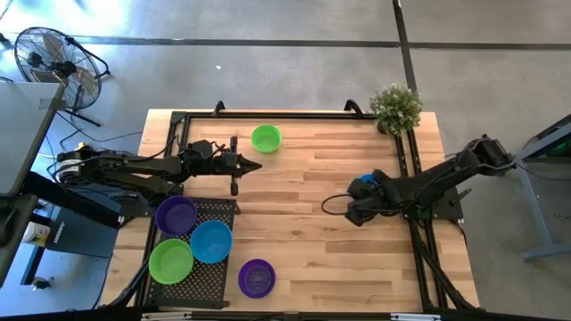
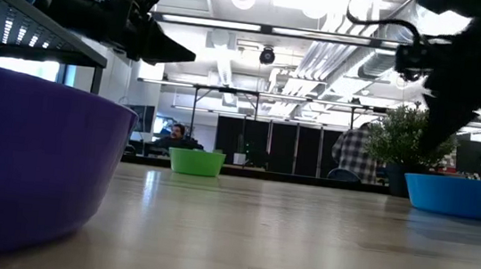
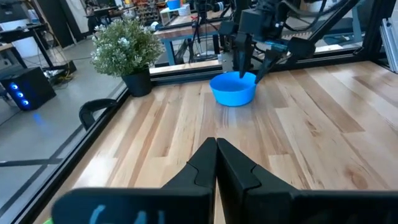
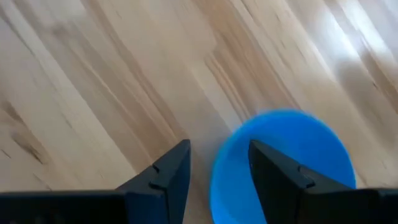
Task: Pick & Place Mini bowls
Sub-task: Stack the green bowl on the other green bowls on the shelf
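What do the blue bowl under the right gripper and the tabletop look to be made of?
Blue bowl: probably plastic, with a solid even colour, a thin rim and a soft sheen. Tabletop: wood, likely sealed butcher-block, showing long pale strips with visible grain and a glossy reflection in the low view.

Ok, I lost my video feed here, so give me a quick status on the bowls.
Right gripper open over blue bowl, one finger inside rim. Left gripper shut, waiting mid-table. Bowl on the wood, not lifted. Nothing in the way.
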Action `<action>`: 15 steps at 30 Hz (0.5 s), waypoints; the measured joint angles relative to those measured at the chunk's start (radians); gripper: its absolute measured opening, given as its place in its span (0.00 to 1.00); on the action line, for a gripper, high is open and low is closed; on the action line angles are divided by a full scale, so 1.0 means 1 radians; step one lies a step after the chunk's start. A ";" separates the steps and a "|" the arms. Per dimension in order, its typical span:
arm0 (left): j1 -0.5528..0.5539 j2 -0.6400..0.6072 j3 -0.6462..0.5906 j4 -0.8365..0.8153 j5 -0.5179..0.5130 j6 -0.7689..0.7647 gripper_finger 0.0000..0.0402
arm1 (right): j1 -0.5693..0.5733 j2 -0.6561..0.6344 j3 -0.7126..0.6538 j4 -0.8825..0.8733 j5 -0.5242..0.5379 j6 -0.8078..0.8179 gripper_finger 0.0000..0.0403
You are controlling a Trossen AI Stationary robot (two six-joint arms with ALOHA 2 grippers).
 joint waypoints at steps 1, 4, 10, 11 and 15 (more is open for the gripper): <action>0.000 0.000 0.000 0.000 0.000 -0.005 0.00 | -0.011 0.000 0.000 0.034 0.003 -0.033 0.37; 0.000 0.000 0.025 -0.050 0.014 -0.014 0.00 | -0.047 0.000 0.000 0.132 -0.002 -0.139 0.37; 0.001 0.034 0.224 -0.338 -0.055 0.023 0.00 | -0.112 0.000 0.000 0.243 -0.013 -0.293 0.37; 0.007 0.058 0.275 -0.414 -0.070 0.033 0.00 | -0.120 0.000 0.000 0.254 -0.014 -0.309 0.37; 0.065 0.187 0.479 -0.701 -0.082 0.035 0.00 | -0.138 0.000 0.000 0.299 -0.014 -0.367 0.37</action>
